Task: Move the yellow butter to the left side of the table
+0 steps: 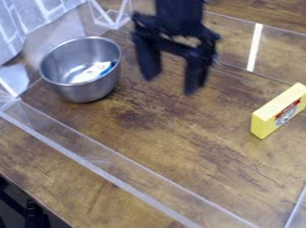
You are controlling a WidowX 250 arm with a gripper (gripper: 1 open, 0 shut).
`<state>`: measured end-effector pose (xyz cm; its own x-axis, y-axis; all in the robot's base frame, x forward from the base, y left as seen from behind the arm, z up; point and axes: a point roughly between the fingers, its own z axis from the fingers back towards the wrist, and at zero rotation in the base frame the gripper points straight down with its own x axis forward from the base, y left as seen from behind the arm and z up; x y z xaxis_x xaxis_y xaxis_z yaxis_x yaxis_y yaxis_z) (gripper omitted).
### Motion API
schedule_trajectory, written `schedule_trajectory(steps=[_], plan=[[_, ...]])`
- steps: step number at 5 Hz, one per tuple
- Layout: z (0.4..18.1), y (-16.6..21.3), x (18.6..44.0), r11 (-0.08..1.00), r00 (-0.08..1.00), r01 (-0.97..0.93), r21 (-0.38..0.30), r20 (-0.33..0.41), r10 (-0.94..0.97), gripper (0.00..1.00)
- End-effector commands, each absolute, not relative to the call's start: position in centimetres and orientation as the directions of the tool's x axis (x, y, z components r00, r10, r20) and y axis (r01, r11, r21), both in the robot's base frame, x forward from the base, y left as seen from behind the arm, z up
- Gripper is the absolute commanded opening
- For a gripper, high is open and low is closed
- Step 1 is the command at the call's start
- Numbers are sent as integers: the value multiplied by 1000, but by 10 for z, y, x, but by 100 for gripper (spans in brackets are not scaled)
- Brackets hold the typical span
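The yellow butter (281, 111) lies on the right of the dark wood table (158, 145), a small bright yellow block with a red and white label on its front side. My gripper (174, 73) hangs over the middle of the table, pointing down, well to the left of the butter and apart from it. Its two black fingers (193, 70) stand wide open with nothing between them.
A steel bowl (79, 69) sits at the back left, beside a grey cloth (18, 32). Clear acrylic walls (86, 155) edge the table along the front and the right. Bare planks lie between the bowl and the butter.
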<state>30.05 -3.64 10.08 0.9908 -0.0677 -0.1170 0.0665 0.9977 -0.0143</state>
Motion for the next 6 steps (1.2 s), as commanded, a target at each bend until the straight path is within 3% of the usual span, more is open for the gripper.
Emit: schedule_trajectory(steps=[1, 3, 5, 6], plan=[[103, -73, 322, 995, 995, 97, -5, -23, -97, 100], [75, -109, 368, 989, 989, 144, -12, 18, -144, 100], [93, -82, 368, 988, 986, 149, -25, 85, -147, 100], [91, -76, 374, 981, 975, 187, -49, 127, -180, 100]])
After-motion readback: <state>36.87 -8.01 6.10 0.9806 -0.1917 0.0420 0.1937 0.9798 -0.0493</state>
